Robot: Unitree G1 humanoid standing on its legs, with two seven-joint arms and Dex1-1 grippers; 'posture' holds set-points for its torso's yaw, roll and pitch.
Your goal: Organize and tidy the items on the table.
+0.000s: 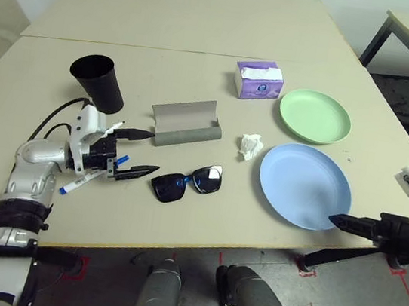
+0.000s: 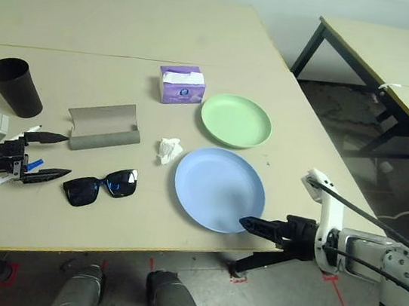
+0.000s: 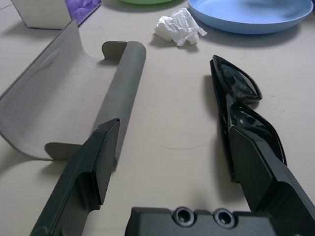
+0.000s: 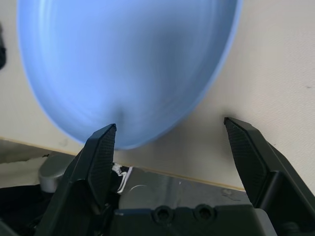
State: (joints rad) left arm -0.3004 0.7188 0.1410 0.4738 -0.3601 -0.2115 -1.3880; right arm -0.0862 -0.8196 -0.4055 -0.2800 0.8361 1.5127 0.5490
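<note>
While your left hand (image 1: 137,153) sits low over the tabletop (image 1: 208,16) w/ its two black fingers spread wide, one tip points at the grey glasses case (image 1: 186,123) and the other at the black sunglasses (image 1: 186,184); nothing is between them. Taking the sunglasses as your landmark: they lie lenses-down-ish near the tabletop's front edge, arms folded. The case is just behind them, lying open, its flap standing up at the back. The black cup (image 1: 99,82) stands upright, further back and to the robot's left of the sunglasses, beyond the left hand. Two white markers (image 1: 82,180) lie to the left of the sunglasses, under and beside the left hand; one has a blue cap at its near end, the other is mostly hidden by the hand. The crumpled tissue (image 1: 250,146) lies behind and to the right of the sunglasses, apart from them, close to the blue plate (image 1: 305,186). That plate is to the right of the sunglasses; the green plate (image 1: 315,116) sits behind it, nearly touching. A purple tissue box (image 1: 259,80) stands well behind the sunglasses, just left of the green plate. Your right hand (image 4: 170,132) is far right of the sunglasses, at the tabletop's front edge, fingers apart, the blue plate's near rim just ahead of the gap, not gripped.
</note>
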